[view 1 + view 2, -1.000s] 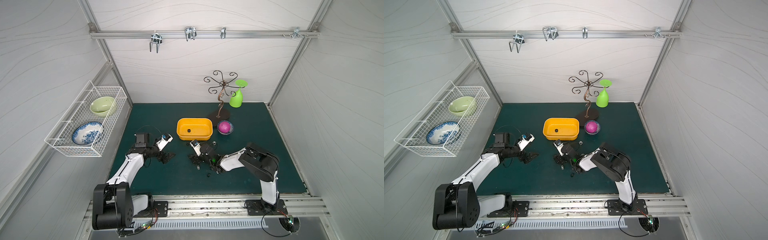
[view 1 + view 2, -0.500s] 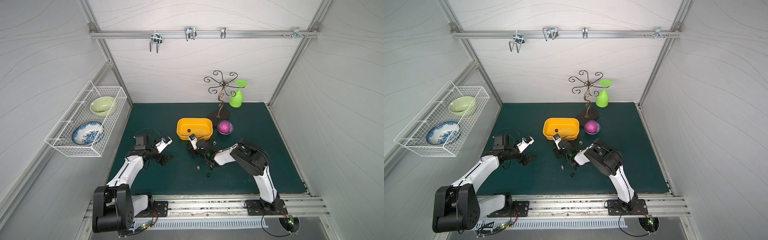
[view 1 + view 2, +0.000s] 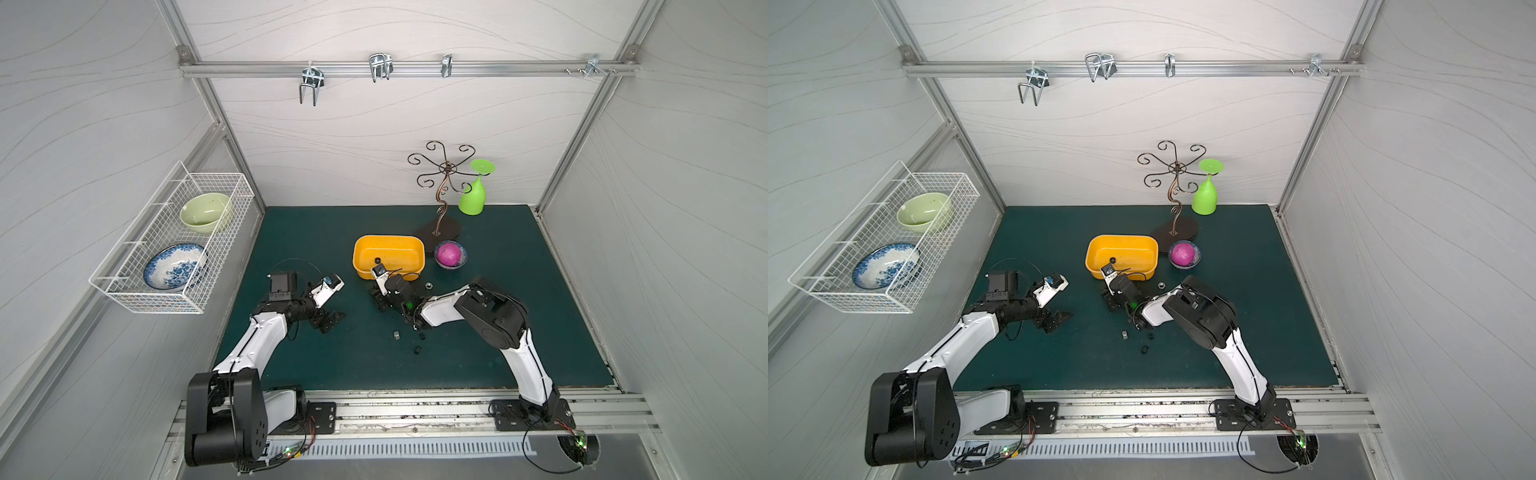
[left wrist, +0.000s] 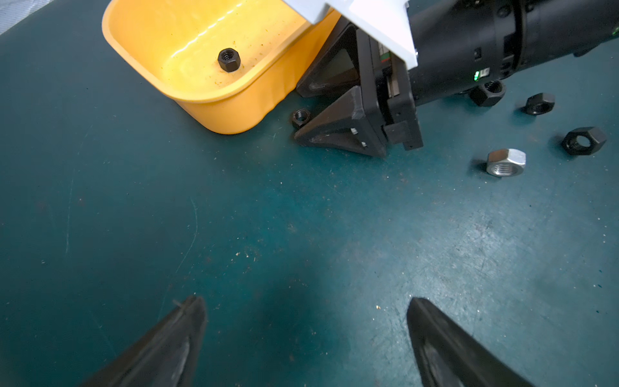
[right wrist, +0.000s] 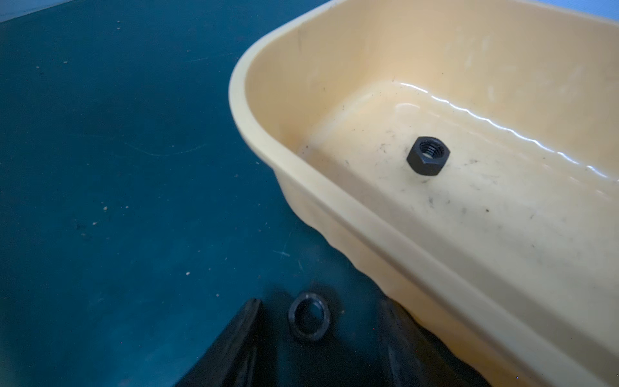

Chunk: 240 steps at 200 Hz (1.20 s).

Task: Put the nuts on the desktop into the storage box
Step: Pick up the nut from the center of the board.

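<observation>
The yellow storage box (image 3: 403, 254) stands mid-desktop with one black nut (image 3: 377, 260) inside, also clear in the right wrist view (image 5: 428, 155). My right gripper (image 5: 320, 330) is open, low at the box's near wall. A black nut (image 5: 308, 316) lies on the desktop (image 3: 519, 324) between its jaws, touching neither finger; the left wrist view shows this nut (image 4: 300, 116) at the fingertip. In front of the right wrist lie a silver nut (image 4: 505, 162) and black nuts (image 4: 584, 140). My left gripper (image 4: 304, 301) is open over bare desktop, left of the box.
A small bowl with a pink ball (image 3: 450, 254) sits right of the box. A wire stand (image 3: 440, 195) and an upturned green glass (image 3: 473, 199) stand behind. A white wire basket (image 3: 174, 237) hangs on the left wall. A metal rail (image 3: 415, 411) runs along the front.
My right gripper has moved left toward the box's near wall and its jaws have narrowed round a black nut. The left arm has shifted slightly left.
</observation>
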### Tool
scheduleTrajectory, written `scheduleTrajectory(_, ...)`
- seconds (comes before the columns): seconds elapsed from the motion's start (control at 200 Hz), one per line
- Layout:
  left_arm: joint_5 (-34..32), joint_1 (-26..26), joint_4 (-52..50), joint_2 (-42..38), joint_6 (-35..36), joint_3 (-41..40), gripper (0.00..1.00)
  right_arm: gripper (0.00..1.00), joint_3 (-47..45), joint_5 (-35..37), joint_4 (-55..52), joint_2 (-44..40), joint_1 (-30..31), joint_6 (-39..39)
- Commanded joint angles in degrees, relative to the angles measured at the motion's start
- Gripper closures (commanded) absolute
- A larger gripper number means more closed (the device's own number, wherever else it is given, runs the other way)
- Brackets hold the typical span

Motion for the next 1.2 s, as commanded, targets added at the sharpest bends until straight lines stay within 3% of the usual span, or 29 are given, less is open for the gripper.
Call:
scheduleTrajectory(0.0, 0.06, 0.24, 0.52, -0.4, 0.96, 0.33, 0.01, 0.41, 0.88, 3.95, -5.29, 2.02, 0.04, 2.21)
scheduleTrajectory(0.08, 0.12, 0.19, 0.55, -0.38, 1.04, 0.34, 0.01, 0.43, 1.15, 4.02, -5.81, 2.14, 0.06, 1.94)
scheduleTrajectory(0.235, 0.25, 0.24, 0.24, -0.47, 1.26, 0.34, 0.01, 0.67, 0.46, 1.83, -4.71, 1.66, 0.24, 1.18)
scheduleTrajectory(0.365, 0.42, 0.23, -0.25, -0.53, 1.49, 0.5, 0.01, 0.73, -0.59, -1.71, -2.57, 0.8, 0.69, 0.2)
scheduleTrajectory(0.725, 2.54, 0.2, -1.79, -0.86, 2.18, 1.28, 0.01, 0.76, -6.54, -9.38, 4.93, -4.86, 1.51, -3.68)
scheduleTrajectory(0.956, 5.64, -0.61, -7.18, 0.23, 6.97, 4.15, 0.02, 0.79, -12.47, -16.34, 7.0, -10.32, 1.51, -4.08)
scheduleTrajectory(1.196, 5.88, -3.38, -10.07, 1.03, 8.31, 6.15, 0.01, 0.8, -14.4, -21.26, -0.29, -18.35, 1.02, -5.32)
